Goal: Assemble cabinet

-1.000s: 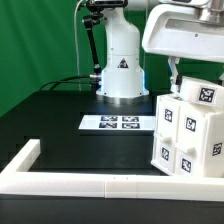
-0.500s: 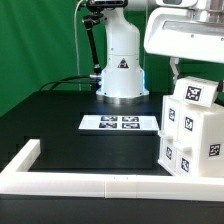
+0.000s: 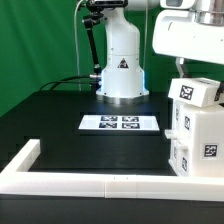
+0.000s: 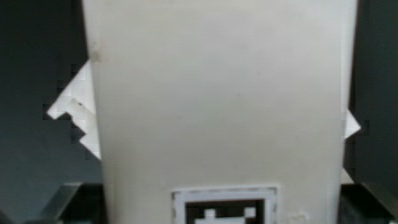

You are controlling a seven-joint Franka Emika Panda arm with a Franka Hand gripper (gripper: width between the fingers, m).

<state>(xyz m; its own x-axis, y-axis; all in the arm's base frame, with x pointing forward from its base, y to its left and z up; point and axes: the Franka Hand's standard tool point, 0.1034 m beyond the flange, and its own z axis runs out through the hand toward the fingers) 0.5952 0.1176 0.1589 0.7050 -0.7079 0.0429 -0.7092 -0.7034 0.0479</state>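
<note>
The cabinet (image 3: 196, 135) is seen at the exterior view's right, standing on the black table (image 3: 60, 115) just behind the white border rail (image 3: 100, 183) that runs along the near edge. It is made up of a tall white body carrying several black-and-white tags, with a smaller tagged block (image 3: 194, 91) seated on its top, slightly tilted. The gripper (image 3: 181, 68) is positioned directly above that top block, hanging from the large white wrist housing in the upper right corner. One dark finger (image 3: 180, 68) can be made out reaching down to the block, and the jaws are clamped on it. In the wrist view a broad white face of the top block fills the picture, with one tag at its lower part. The marker board (image 3: 119, 123) lies flat in the middle of the table, in front of the robot base (image 3: 122, 70), well apart from the cabinet.
</note>
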